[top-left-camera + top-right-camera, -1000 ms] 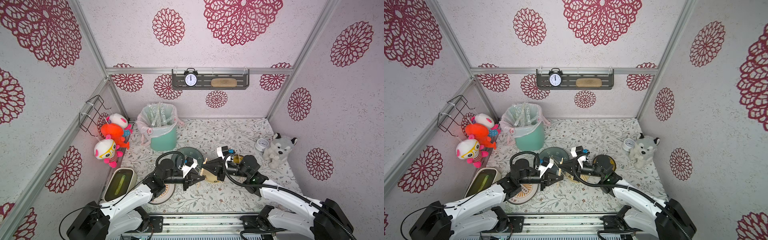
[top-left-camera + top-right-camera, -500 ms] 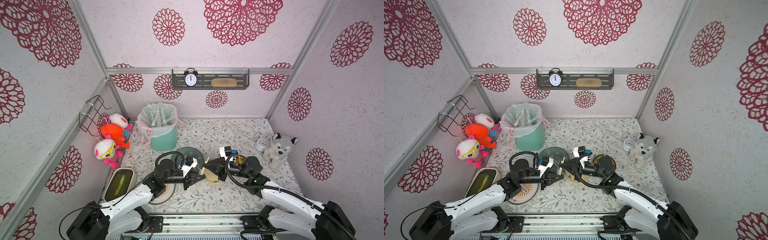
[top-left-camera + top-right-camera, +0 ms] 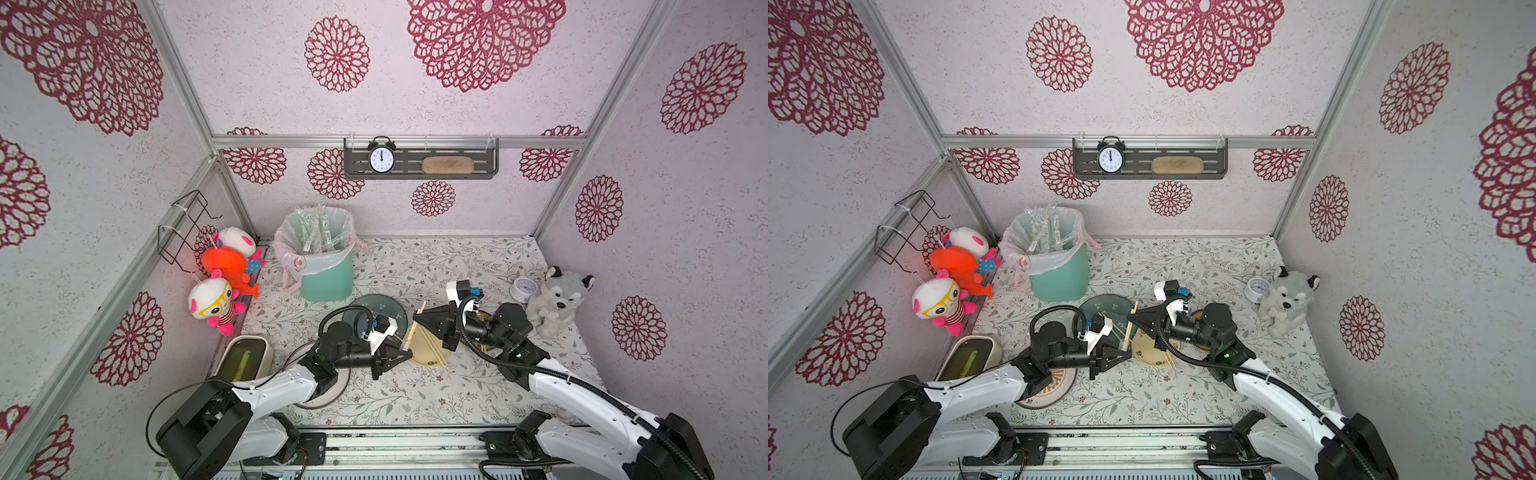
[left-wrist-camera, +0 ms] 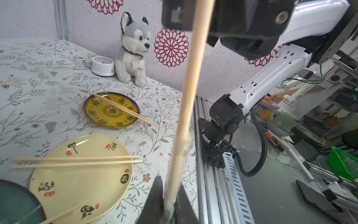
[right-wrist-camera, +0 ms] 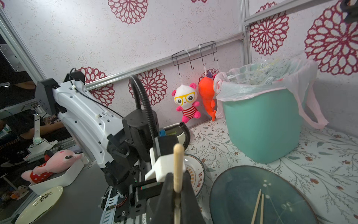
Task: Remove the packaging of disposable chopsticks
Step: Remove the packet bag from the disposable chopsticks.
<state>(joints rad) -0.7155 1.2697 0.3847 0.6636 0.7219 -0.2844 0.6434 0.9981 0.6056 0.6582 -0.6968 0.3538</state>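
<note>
A pair of disposable chopsticks (image 3: 415,328) hangs tilted in the air between my grippers, seen in both top views. My right gripper (image 5: 177,176) is shut on the chopsticks (image 5: 178,163) near their upper end. My left gripper (image 4: 169,184) is shut on the packaging (image 4: 183,147), a clear crinkly sleeve that still covers the lower end of the sticks. In a top view the left gripper (image 3: 1128,355) sits just below the right gripper (image 3: 1130,318). Several empty sleeves (image 3: 320,232) stand in the bin.
A green bin (image 3: 326,286) with a pink liner stands at the back left. A cream plate (image 4: 77,184), a yellow plate (image 4: 108,124) and a teal plate (image 5: 242,184) each carry bare chopsticks. A plush husky (image 3: 559,299) and a small clock (image 3: 524,289) sit at the right.
My right gripper has drawn a little up and back with the chopsticks. The left gripper has stayed about where it was, on the sleeve.
</note>
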